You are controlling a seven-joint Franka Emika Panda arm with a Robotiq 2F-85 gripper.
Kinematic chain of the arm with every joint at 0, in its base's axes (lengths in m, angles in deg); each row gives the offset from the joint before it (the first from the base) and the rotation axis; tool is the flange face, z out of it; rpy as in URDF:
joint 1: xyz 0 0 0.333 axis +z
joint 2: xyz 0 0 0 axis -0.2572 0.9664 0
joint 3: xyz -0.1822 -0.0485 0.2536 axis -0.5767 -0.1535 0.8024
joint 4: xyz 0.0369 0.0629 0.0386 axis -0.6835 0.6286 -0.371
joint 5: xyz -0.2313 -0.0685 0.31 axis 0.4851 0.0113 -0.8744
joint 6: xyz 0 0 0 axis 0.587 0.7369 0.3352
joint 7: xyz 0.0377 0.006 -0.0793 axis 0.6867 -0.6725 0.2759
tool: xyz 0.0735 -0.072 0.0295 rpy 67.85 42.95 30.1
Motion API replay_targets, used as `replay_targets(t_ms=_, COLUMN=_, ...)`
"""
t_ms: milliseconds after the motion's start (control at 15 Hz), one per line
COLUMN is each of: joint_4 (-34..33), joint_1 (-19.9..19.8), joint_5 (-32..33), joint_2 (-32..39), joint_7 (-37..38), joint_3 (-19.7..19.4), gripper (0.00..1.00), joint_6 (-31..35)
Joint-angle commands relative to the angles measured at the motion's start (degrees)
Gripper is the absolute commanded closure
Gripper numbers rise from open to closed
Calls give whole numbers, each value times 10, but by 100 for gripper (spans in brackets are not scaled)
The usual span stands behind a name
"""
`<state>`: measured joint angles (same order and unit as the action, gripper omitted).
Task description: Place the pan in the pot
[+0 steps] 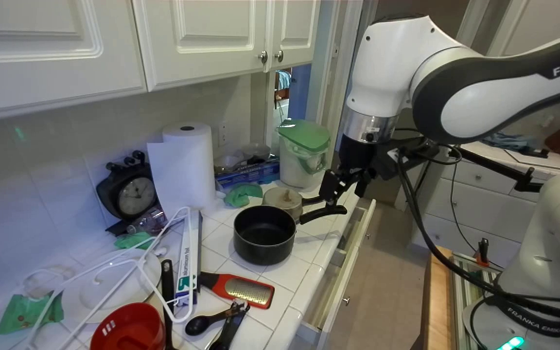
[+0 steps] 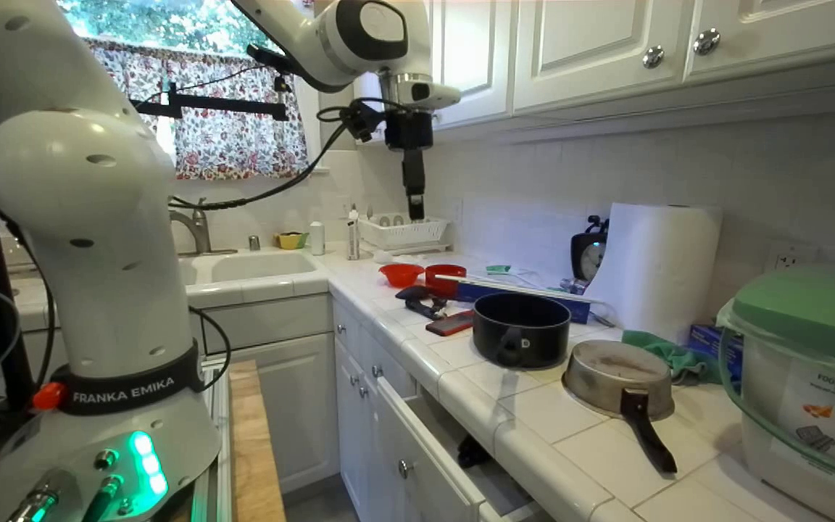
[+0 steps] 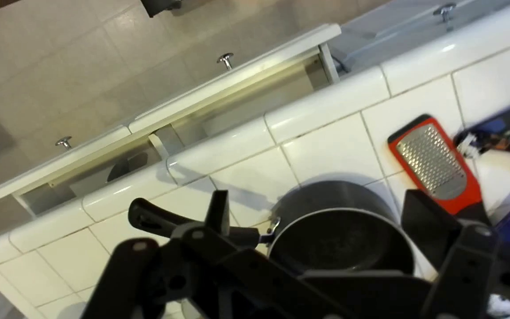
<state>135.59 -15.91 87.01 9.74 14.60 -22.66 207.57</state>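
From where I stand, the gripper (image 3: 317, 210) is suspended above the tiled counter (image 2: 555, 417), its fingers parted to a wide spacing; seen from the wrist, the pot (image 2: 521, 337) appears in the gap between them. The pot is upright, mouth up, with its handle directed toward the front edge. The pan (image 2: 620, 370) rests inverted on the tiles just beside the pot, base uppermost, its dark handle likewise directed frontward. On the pot's opposite side, a red grater (image 3: 434, 161) lies flat. A paper-towel roll (image 1: 190, 170) stands near the wall (image 2: 504, 217). Below the counter edge, two drawers (image 3: 241, 77) are pulled out.
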Motion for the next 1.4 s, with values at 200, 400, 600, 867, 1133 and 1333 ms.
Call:
replay_targets(t_ms=200, joint_4=27, joint_1=-87, joint_5=76, joint_2=30, joint_7=101, joint_3=-35, gripper=0, joint_6=151)
replay_targets(t_ms=400, joint_4=9, joint_1=-104, joint_5=95, joint_2=70, joint_7=96, joint_3=-55, gripper=0, joint_6=163)
replay_targets(t_ms=600, joint_4=19, joint_1=-93, joint_5=84, joint_2=59, joint_7=84, joint_3=-66, gripper=0, joint_6=155)
replay_targets(t_ms=867, joint_4=13, joint_1=-135, joint_5=152, joint_2=82, joint_7=205, joint_3=-47, gripper=0, joint_6=163)
replay_targets(t_ms=1133, joint_4=-4, joint_1=-160, joint_5=184, joint_2=122, joint_7=312, joint_3=-74, gripper=0, joint_6=185)
replay_targets(t_ms=1333, joint_4=-25, joint_1=-163, joint_5=176, joint_2=162, joint_7=344, joint_3=-109, gripper=0, joint_6=198)
